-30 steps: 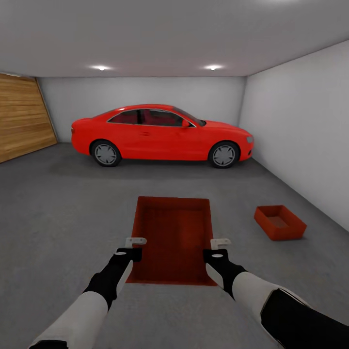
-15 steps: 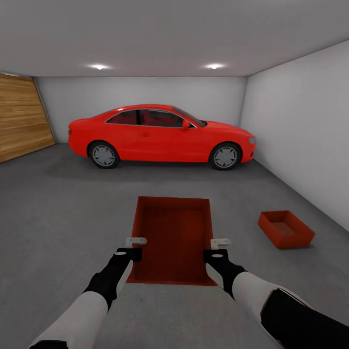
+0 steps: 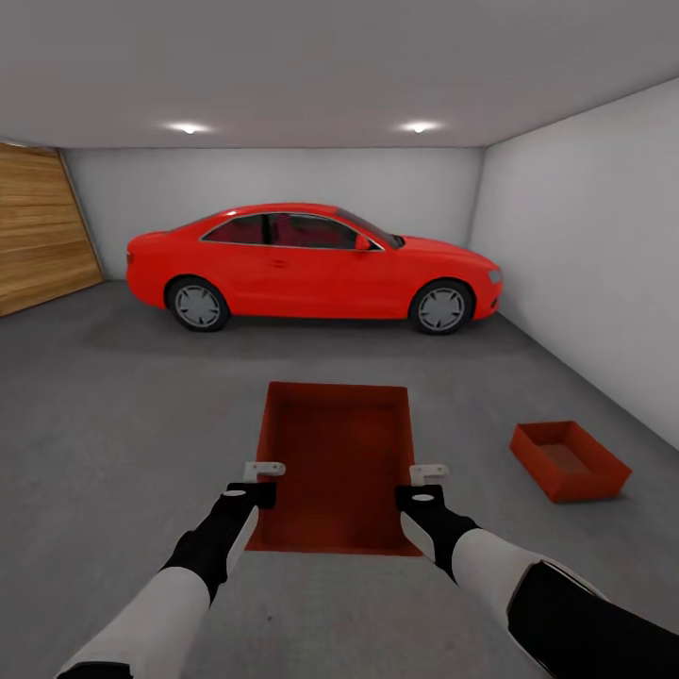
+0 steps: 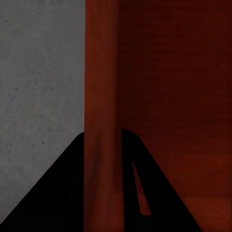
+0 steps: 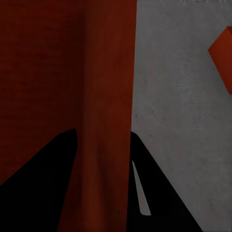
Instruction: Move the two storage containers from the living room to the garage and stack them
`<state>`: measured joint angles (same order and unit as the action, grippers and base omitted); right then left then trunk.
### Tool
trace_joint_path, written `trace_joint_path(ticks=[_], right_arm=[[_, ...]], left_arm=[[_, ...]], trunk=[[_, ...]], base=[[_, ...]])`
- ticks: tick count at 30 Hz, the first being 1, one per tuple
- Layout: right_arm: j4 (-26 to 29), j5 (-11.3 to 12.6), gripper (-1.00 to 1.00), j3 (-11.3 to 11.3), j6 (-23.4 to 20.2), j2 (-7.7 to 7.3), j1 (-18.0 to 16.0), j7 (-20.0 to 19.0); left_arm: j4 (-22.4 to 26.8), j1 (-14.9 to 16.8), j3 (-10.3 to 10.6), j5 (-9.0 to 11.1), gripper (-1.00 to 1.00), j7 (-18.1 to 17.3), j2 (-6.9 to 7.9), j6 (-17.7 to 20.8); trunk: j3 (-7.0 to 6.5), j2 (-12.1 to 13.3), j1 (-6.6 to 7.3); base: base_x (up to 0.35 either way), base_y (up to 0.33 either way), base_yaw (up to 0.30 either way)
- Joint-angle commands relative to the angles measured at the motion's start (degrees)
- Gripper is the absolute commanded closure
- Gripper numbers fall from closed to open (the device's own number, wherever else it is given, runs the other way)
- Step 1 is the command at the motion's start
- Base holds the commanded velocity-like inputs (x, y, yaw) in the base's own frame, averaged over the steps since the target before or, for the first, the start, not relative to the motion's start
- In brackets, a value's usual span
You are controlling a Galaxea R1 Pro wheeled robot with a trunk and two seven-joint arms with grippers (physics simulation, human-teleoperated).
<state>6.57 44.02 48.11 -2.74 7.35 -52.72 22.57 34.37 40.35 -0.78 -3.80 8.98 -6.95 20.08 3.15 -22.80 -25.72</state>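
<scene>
Left gripper point(image 3: 264, 481): clamped on the held orange-red open bin's point(image 3: 335, 462) left wall.
Right gripper point(image 3: 429, 481): clamped on its right wall.
Risk: a crooked drop could miss the second orange-red bin point(image 3: 570, 459) on the grey concrete floor point(image 3: 123, 405).

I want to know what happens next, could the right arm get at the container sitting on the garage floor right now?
Probably not yet. The right gripper is shut on the carried container, sharing it with the left gripper. The container on the floor lies apart, off to the right near the white wall.

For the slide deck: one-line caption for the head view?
Both pincers, left and right, carry one storage container into the garage; second container sits on the floor near red car.
</scene>
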Motion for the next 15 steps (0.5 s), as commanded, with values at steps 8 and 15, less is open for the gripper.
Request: trace_joint_path(ticks=[8,15], right_arm=[[0.98,-1.23,1.0,0.85,-0.07,0.03,-0.1,0.11],[0.98,-1.3,1.0,0.85,-0.07,0.03,-0.1,0.11]], left_arm=[[-0.09,0.0,-0.01,-0.24,1.0,0.07,-0.61,0.4],[-0.09,0.0,-0.01,-0.24,1.0,0.07,-0.61,0.4]], trunk=[[0.13,-0.13,-0.07],[0.13,-0.13,-0.07]], base=[[0.322,0.0,0.0],[0.322,0.0,0.0]])
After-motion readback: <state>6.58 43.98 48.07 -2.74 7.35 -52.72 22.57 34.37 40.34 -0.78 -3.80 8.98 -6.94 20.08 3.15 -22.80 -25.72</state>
